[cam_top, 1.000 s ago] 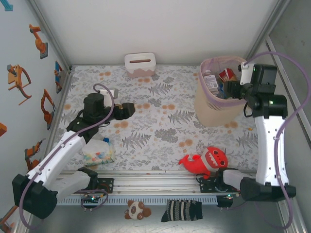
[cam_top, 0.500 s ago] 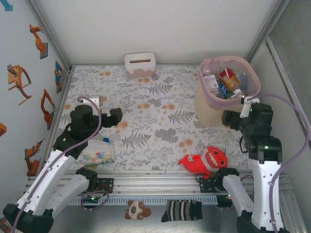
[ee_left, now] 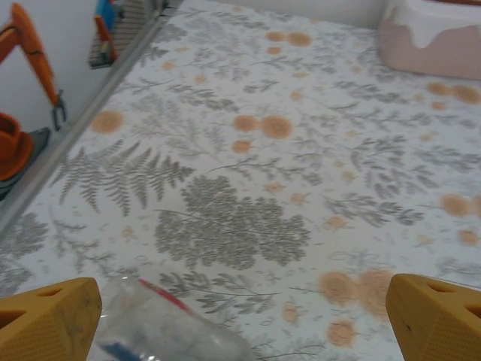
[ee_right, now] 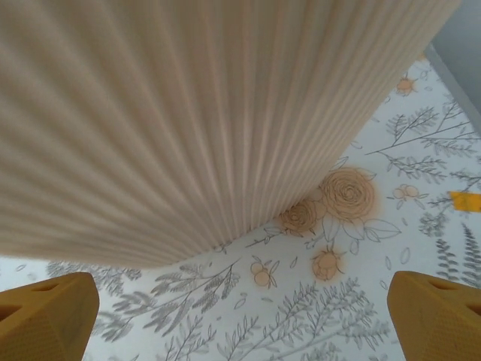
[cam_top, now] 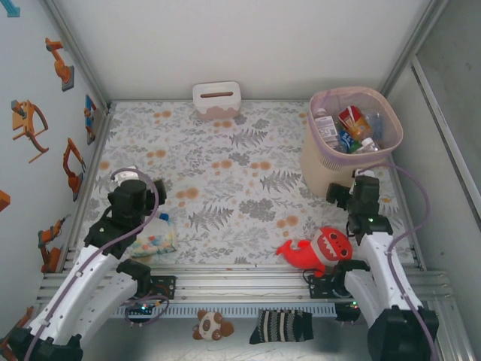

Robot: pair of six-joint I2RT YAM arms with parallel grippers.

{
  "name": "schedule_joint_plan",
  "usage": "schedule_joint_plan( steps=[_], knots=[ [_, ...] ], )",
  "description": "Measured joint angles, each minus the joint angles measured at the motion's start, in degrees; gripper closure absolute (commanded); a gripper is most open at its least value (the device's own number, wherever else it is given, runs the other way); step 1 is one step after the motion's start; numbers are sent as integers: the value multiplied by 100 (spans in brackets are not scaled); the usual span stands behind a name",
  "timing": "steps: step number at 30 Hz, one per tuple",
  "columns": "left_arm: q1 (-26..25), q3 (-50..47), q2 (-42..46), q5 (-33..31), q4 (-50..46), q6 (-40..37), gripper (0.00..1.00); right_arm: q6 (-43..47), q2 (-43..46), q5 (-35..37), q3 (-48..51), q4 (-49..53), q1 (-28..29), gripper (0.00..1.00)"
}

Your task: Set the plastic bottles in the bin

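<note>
The bin [cam_top: 325,174], a cream ribbed wastebasket with a pink liner over its rim, stands at the far right of the table. Several plastic bottles [cam_top: 328,129] lie inside it, one with a red label [cam_top: 351,119]. My right gripper [cam_top: 352,192] hangs low just in front of the bin, open and empty. In the right wrist view, the bin's ribbed wall [ee_right: 188,113] looms close above the open gripper [ee_right: 240,320]. My left gripper [cam_top: 152,192] is at the left side, open and empty. In the left wrist view, the gripper [ee_left: 240,320] stands over bare floral cloth.
A clear bag of pastel bits [cam_top: 152,238] lies under the left wrist, its corner [ee_left: 161,323] near the left finger. A white slotted box [cam_top: 216,99] stands at the back. A red plush shark [cam_top: 316,250] lies beside the right arm. A panda toy [cam_top: 212,325] and striped sock [cam_top: 280,326] lie beyond the front rail.
The right gripper left the bin's mouth and dropped in front of its wall, opening wider. The left arm drew back toward the near left, and its jaws also spread.
</note>
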State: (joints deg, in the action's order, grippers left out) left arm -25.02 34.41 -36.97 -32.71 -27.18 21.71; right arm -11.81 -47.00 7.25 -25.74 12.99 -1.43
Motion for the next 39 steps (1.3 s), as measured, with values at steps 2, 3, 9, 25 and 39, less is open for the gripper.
schedule_joint_plan(
  steps=[2, 3, 9, 25, 39],
  knots=[
    [4, -267, -92, -310, 275, -192, 4, 55, -411, 120, 225, -688, 2, 4],
    [7, -455, -140, -461, 501, -337, 3, 101, -627, 173, 334, -1071, 2, 4],
    [219, -1482, -553, -693, 2269, -1541, 4, 337, -1880, 334, 695, -3106, 0, 4],
    [2013, -1928, -2999, 1602, 6194, -2050, 3, 590, -4109, 57, 492, -5917, 0, 7],
    [2323, -1742, -5082, 3237, 8113, -2107, 3, 761, -4107, -341, 511, -6166, 0, 1]
  ],
)
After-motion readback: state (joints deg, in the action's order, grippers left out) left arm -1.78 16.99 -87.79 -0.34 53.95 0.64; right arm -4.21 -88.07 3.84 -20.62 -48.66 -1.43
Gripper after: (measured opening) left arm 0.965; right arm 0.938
